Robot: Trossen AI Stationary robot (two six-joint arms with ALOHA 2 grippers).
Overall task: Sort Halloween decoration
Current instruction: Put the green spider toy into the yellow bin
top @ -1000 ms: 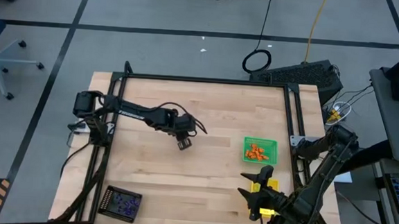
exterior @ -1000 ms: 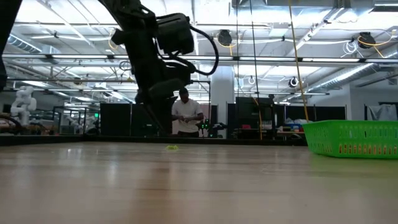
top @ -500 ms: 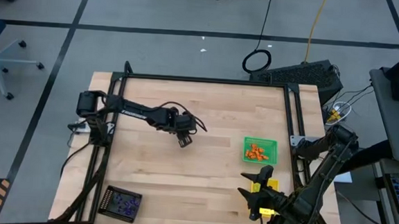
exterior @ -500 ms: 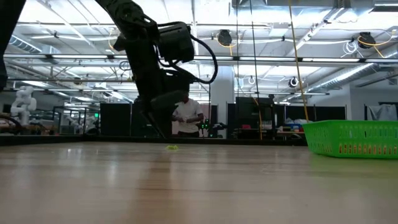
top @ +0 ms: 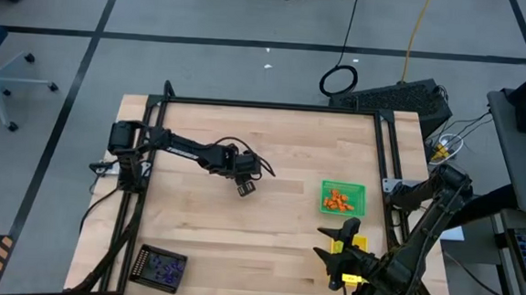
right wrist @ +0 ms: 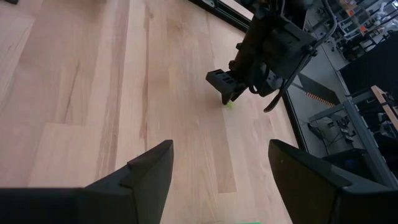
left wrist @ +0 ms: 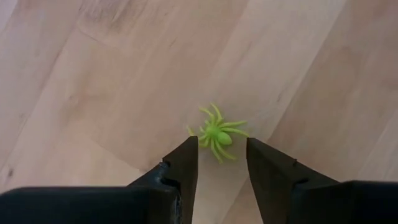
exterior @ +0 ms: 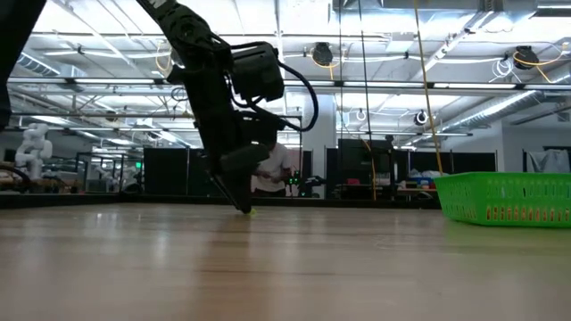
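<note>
One Halloween decoration, a lime-green plastic spider [left wrist: 217, 134], lies flat on the bare wooden table near its middle [right wrist: 229, 104]. My left gripper [left wrist: 222, 155] is open and slants down over it. Its two fingertips stand just above the table, one on each side of the spider's near end, and I see no touch. In the low view the left gripper [exterior: 243, 205] reaches down to the tabletop. My right gripper [right wrist: 217, 163] hangs open and holds nothing, above the table's near right part [top: 335, 245].
A green tray [top: 343, 197] holding orange trinkets stands at the right, and it also shows in the low view [exterior: 504, 198]. A black tray [top: 161, 267] with purple trinkets sits at the near left. A yellow tray [top: 350, 247] lies partly under my right arm. A person stands beyond the far edge.
My left gripper has come down toward the table, and its fingertips are now at the green spider. The spider has stayed where it was.
</note>
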